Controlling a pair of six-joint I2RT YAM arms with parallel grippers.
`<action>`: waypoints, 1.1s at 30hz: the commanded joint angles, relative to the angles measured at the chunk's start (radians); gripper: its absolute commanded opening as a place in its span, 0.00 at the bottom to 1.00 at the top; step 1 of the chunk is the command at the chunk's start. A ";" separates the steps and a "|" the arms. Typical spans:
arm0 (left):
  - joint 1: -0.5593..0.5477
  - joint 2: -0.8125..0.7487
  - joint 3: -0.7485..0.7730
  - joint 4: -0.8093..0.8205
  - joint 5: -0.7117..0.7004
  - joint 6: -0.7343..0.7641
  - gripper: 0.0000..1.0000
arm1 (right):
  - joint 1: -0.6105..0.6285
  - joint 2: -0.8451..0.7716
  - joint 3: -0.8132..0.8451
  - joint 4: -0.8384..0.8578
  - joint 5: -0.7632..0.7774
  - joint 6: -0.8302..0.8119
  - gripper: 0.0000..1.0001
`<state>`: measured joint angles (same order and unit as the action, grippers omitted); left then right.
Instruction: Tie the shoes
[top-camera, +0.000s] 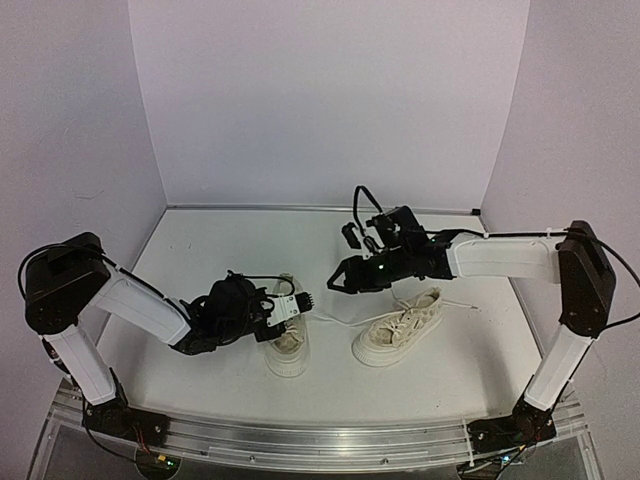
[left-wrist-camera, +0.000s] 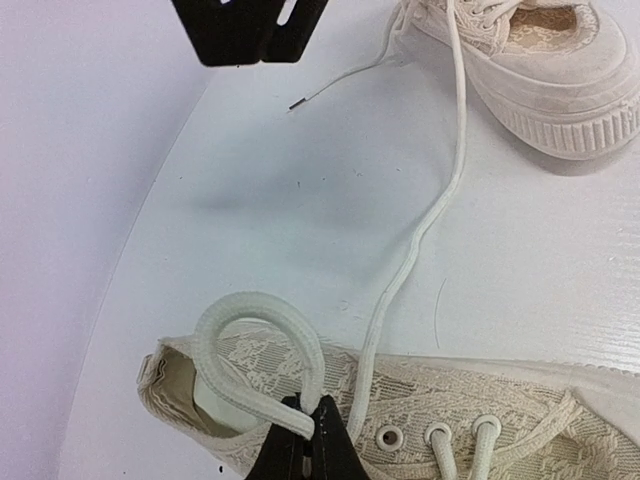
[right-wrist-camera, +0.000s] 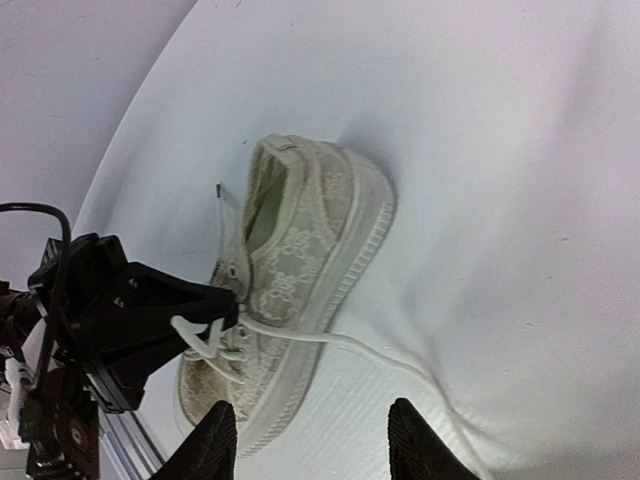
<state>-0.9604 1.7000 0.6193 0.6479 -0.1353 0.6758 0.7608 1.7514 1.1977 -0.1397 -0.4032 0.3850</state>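
L arm (top-camera: 140, 305) low, L pincer (left-wrist-camera: 314, 425) clamped on lace loop (left-wrist-camera: 262, 318) (R pincer (right-wrist-camera: 310, 435) open).

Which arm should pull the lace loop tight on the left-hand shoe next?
Left. The left pincer is shut on the lace loop right at that shoe. The right pincer is open, empty, hanging clear of it.

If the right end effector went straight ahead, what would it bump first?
Probably the white lace lying across the table just ahead of the right end effector, then the shoe behind it. Depth is hard to judge.
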 joint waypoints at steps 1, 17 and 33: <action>0.001 0.015 -0.005 0.062 0.008 -0.021 0.00 | 0.005 -0.041 0.006 -0.180 0.080 -0.129 0.50; 0.001 0.024 -0.003 0.067 0.020 -0.027 0.00 | 0.005 0.011 0.059 -0.419 0.293 -0.287 0.56; 0.002 0.024 0.003 0.062 0.021 -0.025 0.00 | 0.005 0.091 0.057 -0.455 0.319 -0.325 0.37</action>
<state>-0.9604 1.7168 0.6189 0.6640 -0.1307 0.6712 0.7628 1.8458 1.2309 -0.5537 -0.1010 0.0761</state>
